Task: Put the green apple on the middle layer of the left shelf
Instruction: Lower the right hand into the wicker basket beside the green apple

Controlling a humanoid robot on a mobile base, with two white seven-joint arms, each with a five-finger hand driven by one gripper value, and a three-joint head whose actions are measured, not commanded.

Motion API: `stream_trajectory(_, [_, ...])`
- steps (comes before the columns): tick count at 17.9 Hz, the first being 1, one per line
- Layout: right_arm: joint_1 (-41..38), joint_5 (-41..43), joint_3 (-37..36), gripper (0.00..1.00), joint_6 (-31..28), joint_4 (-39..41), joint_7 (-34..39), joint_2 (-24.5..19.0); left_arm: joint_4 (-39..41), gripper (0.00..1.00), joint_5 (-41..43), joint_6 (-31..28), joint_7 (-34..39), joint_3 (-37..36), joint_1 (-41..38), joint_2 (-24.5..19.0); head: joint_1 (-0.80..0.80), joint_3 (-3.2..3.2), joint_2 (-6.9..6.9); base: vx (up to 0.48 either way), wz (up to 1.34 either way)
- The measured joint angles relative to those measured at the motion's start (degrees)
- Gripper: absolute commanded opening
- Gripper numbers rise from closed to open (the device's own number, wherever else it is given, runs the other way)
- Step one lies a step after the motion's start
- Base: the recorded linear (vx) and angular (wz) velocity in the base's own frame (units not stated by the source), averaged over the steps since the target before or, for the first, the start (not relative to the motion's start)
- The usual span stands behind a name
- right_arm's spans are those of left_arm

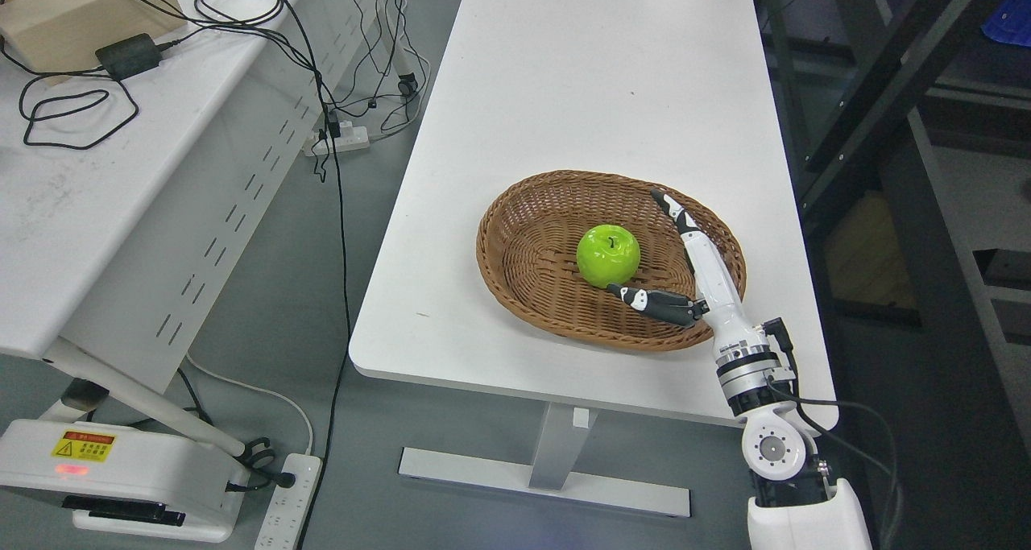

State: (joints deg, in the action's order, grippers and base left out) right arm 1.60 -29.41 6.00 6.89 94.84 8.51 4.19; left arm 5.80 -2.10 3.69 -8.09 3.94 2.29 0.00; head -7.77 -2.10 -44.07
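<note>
My right hand [699,260] is open and holds nothing — the green apple [608,255] sits just to its left, between my long fingers [672,212] and my thumb [648,300], whose tip is right by the apple's bottom. The apple is the only thing in the brown basket [523,244]. The basket sits near the front edge of the white table [596,75] — the far part is bare.

yellow warning sticker [83,446] on white base [121,473], print unreadable
</note>
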Motion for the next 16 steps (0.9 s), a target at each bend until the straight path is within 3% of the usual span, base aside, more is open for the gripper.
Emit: stream_trajectory(16, [-1.52,-0.48,2.92,1.00,0.72,-2.51,0.69,-0.01,0.00,1.00,0.00,-0.40,0.00,0.01,0.00,0.00,0.00,0.00,0.00,0.040,0.00])
